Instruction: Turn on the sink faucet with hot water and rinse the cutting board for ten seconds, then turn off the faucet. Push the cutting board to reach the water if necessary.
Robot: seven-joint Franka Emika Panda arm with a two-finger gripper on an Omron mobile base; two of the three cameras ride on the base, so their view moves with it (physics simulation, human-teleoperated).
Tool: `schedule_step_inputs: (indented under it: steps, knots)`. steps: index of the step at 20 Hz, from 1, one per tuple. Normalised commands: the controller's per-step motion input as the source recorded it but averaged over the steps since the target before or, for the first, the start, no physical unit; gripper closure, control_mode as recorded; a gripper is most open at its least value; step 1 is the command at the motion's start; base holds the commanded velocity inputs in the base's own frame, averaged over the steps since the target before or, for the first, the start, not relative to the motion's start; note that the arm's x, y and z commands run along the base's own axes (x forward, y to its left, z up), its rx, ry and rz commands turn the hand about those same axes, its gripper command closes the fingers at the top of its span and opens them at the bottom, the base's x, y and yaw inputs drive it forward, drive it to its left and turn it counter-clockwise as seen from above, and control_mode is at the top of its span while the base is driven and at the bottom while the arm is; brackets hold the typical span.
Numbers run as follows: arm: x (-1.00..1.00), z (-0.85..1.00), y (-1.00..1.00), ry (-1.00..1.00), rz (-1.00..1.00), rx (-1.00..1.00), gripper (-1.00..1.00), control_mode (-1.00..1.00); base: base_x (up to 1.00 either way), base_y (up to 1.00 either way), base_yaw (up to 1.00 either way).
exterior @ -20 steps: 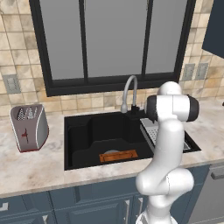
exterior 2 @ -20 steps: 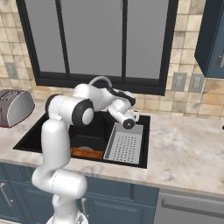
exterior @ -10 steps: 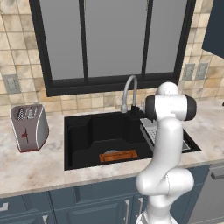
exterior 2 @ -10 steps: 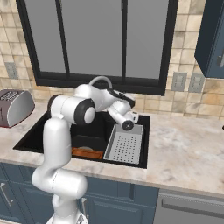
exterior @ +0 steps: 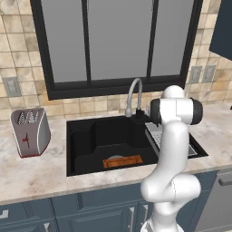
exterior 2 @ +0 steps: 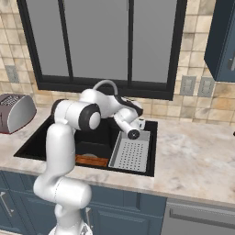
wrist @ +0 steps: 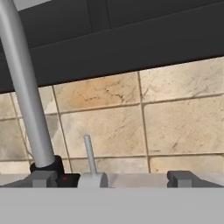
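Gripper (wrist: 111,178) stands wide open with nothing between its two dark fingertips (wrist: 43,178), which sit well apart at the bottom of the hand view. It is level with the foot of the sink faucet (exterior: 134,96), facing the tan tiled wall (wrist: 175,122). Straight ahead of the hand, a thin grey lever (wrist: 89,154) stands upright between the fingertips, nearer the left-hand one; whether either tip touches it cannot be told. Just to the left of the lever, the faucet's grey stem rises at a slight lean from its black base (wrist: 46,165). Below and behind the hand lies the sink (exterior: 81,131), with the cutting board (exterior: 122,161) flat on its floor, well apart from the gripper. Beside the hand, a grey perforated rack (exterior 2: 131,153) rests in the other compartment.
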Motion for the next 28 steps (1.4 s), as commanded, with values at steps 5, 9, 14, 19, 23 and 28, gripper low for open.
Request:
schedule_step_inputs:
  steps: [5, 9, 14, 19, 23, 28]
  knots:
    - [0.13, 0.0, 0.02, -0.06, 0.0, 0.0, -1.0, -1.0, 0.0, 0.0, 0.0]
    - [0.14, 0.0, 0.04, -0.03, 0.0, 0.0, -1.0, -1.0, 0.0, 0.0, 0.0]
    - [0.1, 0.0, 0.1, 0.0, 0.0, 0.0, -1.0, -1.0, 0.0, 0.0, 0.0]
    - [0.07, -0.01, 0.13, 0.0, 0.0, 0.0, -1.0, -1.0, 0.0, 0.0, 0.0]
    - [0.08, -0.01, 0.1, 0.0, 0.0, 0.0, -1.0, -1.0, 0.0, 0.0, 0.0]
    - [0.09, 0.0, 0.03, 0.0, 0.0, 0.0, -1.0, -1.0, 0.0, 0.0, 0.0]
